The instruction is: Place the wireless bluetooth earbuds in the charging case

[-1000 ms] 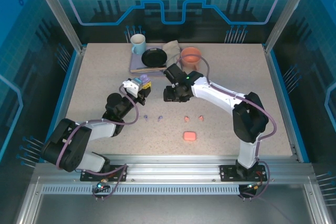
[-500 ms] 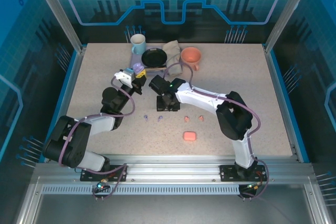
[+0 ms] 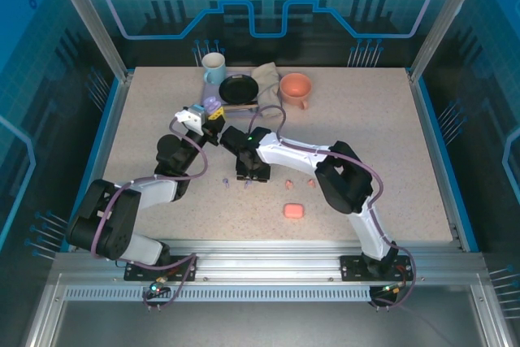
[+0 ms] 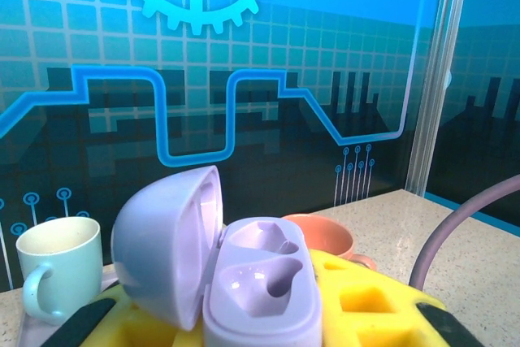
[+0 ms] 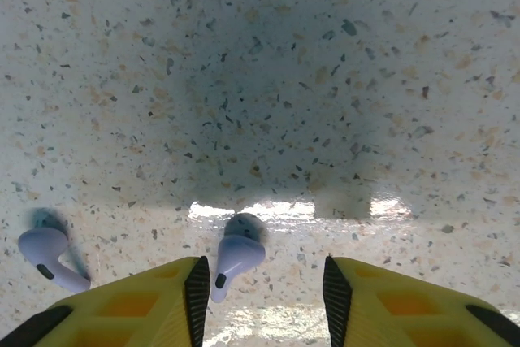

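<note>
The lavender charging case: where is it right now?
Left of centre in the top view, the lavender charging case is held open in the left gripper, close beside the black plate.

I'm looking at the speckled table (image 3: 390,136) under the right gripper (image 5: 262,275). One lavender earbud (image 5: 236,251) lies on it between the fingers, close to the left one. A second lavender earbud (image 5: 49,256) lies just outside that finger. To the right of the fingers lie two salmon-pink earbuds (image 3: 288,183). The closed pink case (image 3: 293,210) lies nearer the arm bases. Well beyond the fingers sit a tray (image 3: 208,108), a cloth (image 3: 265,79) and an orange cup (image 3: 296,86).
</note>
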